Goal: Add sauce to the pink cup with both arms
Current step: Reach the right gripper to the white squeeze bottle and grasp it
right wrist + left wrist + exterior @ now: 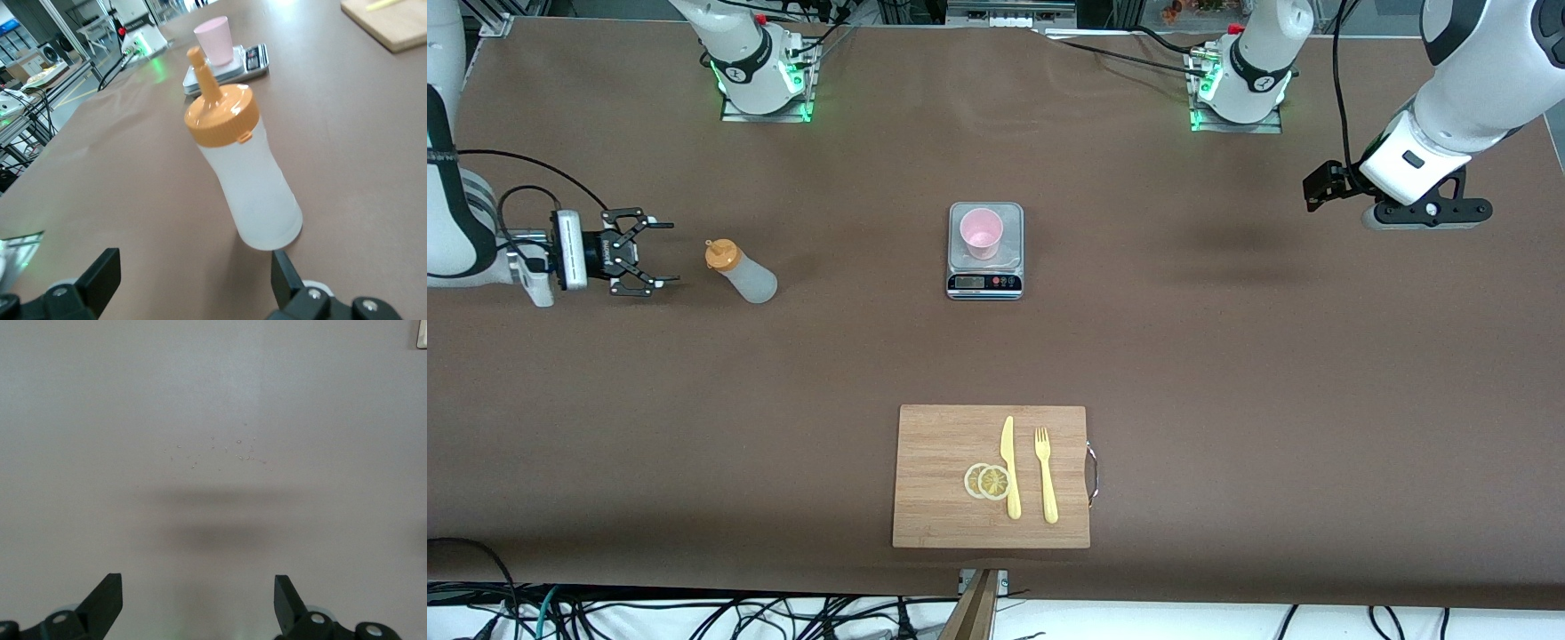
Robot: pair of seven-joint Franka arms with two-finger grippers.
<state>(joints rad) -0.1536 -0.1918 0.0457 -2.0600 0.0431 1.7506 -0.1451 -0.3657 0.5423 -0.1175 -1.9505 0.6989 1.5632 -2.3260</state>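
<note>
The sauce bottle (pixel 743 271), translucent whitish with an orange nozzle cap, stands upright on the table toward the right arm's end. My right gripper (pixel 673 253) is open and empty, low beside the bottle and pointing at it, with a gap between them. In the right wrist view the bottle (pixel 243 173) stands just ahead of the open gripper (pixel 193 277). The pink cup (pixel 981 233) stands on the scale (pixel 984 283) at mid-table and also shows in the right wrist view (pixel 215 40). My left gripper (pixel 1427 213) waits high over bare table at the left arm's end, open and empty (pixel 197 600).
A wooden cutting board (pixel 943 480) lies nearer to the front camera than the scale. It carries a yellow knife (pixel 1010 467), a yellow fork (pixel 1045 476) and two lemon slices (pixel 987 481). A corner of the board shows in the right wrist view (pixel 393 23).
</note>
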